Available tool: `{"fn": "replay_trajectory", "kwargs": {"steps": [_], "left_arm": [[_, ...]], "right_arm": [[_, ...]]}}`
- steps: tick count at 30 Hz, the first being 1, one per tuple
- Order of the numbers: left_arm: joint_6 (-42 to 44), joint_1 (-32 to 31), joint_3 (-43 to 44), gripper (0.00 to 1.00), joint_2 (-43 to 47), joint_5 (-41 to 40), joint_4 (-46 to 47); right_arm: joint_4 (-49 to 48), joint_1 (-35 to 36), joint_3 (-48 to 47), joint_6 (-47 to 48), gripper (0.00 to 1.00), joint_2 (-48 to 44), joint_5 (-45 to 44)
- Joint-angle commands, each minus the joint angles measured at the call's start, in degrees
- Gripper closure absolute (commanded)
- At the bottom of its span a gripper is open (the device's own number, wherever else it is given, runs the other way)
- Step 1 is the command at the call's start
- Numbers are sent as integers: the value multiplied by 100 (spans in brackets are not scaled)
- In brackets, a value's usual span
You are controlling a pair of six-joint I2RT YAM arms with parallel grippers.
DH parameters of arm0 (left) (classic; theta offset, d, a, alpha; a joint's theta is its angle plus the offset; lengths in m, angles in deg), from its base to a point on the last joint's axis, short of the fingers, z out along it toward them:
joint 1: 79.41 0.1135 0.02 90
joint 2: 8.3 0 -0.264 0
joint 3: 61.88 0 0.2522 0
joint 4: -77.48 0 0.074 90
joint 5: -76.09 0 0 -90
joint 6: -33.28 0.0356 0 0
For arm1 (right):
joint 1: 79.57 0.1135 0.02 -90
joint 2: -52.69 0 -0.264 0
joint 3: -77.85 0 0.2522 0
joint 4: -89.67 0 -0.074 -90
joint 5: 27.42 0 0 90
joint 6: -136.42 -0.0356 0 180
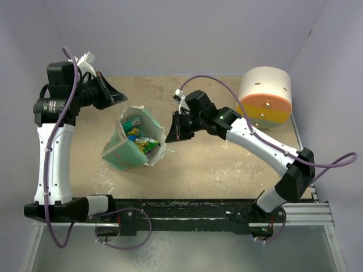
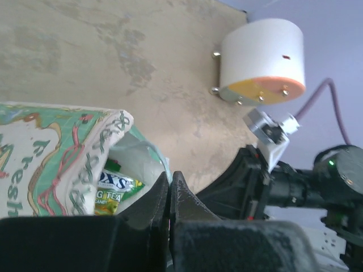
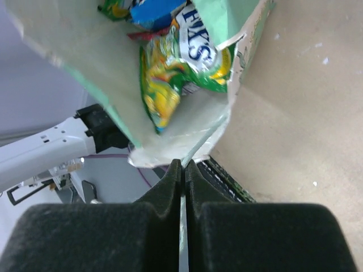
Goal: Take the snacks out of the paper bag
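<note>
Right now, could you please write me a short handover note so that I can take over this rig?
Left gripper: shut, apparently on the far rim or string handle of the paper bag.
Right gripper: shut on the bag's string handle at the opposite side.
The bag sits tilted on the table, its mouth spread between the two grippers.
Snacks: all that show are inside the bag; none lies on the table.
Done: bag opened. Left: every packet must come out. Neither gripper is free, so one probably has to let go first.
</note>
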Motion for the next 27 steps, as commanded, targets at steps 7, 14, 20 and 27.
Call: {"fn": "replay_trajectory", "kwargs": {"steps": [7,14,20,27], "left_arm": [[-1155,-22,-1768,100,1393,1792,2025],[-1172,-22,-1935,100,1561,1737,1600],[-1069,-22,-1630,100,1402,1423,1039],[-1126,-22,-1774,100,1539,1096,919]], "right_arm": [[-179,74,940,-82,100,-1166,-223],[1010,72,774,721,90,-1383,-1273],[1724,72,-72,2765,64,-1113,-2153],[158,256,445,4983,48,-1773,-734]]}}
